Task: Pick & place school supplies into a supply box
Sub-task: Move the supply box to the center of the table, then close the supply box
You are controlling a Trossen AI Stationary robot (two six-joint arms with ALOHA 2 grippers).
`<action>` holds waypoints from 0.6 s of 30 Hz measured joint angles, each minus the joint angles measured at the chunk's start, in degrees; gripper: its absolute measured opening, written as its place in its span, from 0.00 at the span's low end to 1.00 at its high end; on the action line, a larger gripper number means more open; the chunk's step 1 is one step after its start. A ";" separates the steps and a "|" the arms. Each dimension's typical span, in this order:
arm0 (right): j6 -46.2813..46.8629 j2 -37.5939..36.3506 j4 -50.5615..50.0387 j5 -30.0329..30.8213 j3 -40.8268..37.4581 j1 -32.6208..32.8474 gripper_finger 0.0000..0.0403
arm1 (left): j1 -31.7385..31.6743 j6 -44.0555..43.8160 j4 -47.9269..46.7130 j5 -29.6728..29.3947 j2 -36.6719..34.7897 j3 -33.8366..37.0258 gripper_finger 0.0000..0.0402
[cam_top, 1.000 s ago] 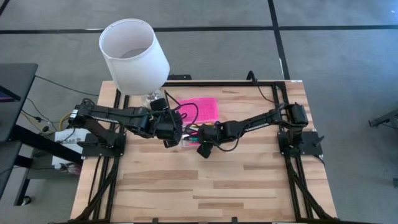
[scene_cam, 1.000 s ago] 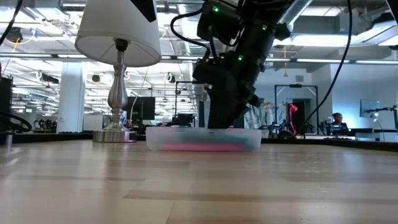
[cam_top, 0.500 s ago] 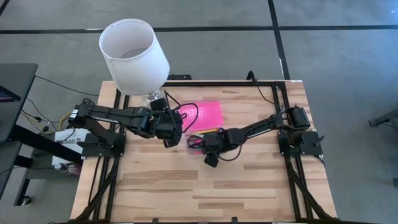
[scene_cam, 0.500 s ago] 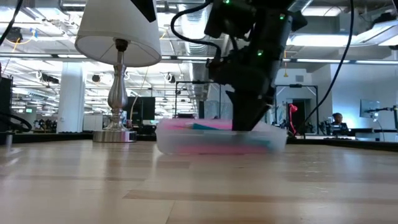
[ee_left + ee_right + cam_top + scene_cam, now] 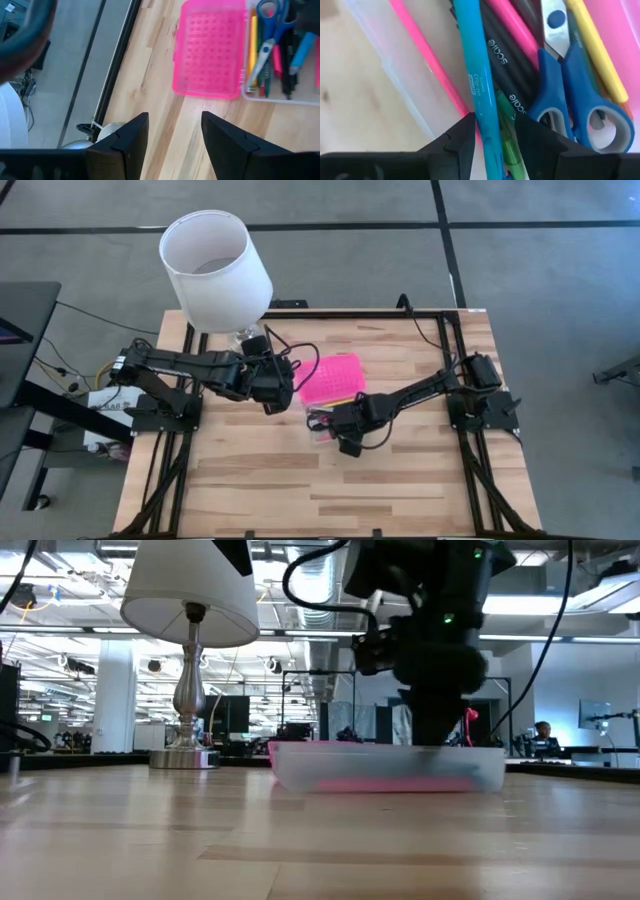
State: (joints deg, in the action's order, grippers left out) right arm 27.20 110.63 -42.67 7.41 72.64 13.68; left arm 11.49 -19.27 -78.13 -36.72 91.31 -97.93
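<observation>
Lying open on the wooden table (image 5: 250,470), the clear plastic supply box (image 5: 280,95) with its bright pink ribbed lid (image 5: 210,47) holds blue-handled scissors (image 5: 570,85), a turquoise pen (image 5: 477,85), a yellow pencil (image 5: 597,50) and pink and dark pens. The right gripper (image 5: 492,135) hangs spread over this tray. The left gripper (image 5: 172,132), also spread and empty, waits near the lid.

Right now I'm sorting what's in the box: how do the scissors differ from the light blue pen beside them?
The scissors have metal blades and dark blue looped handles; the light blue pen is one slim, straight barrel with dark print. The scissors are broad at the handles; the pen is narrow throughout. The right gripper hovers open right over the pen, with the scissors off to one side. Both lie flat in the clear supply box among other pens.
</observation>
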 joint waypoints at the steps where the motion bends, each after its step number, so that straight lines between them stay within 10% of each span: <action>1: -0.35 0.00 -0.13 -0.03 0.00 0.57 0.33 | -0.03 0.00 0.02 0.02 0.00 0.00 0.44; 18: -3.52 -3.79 1.14 6.02 -0.07 11.53 0.33 | -8.01 17.52 9.14 16.45 2.69 -0.02 0.44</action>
State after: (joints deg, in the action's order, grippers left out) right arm 23.68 106.84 -41.53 13.43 72.58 25.22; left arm 3.49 -1.75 -68.99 -20.27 94.00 -97.95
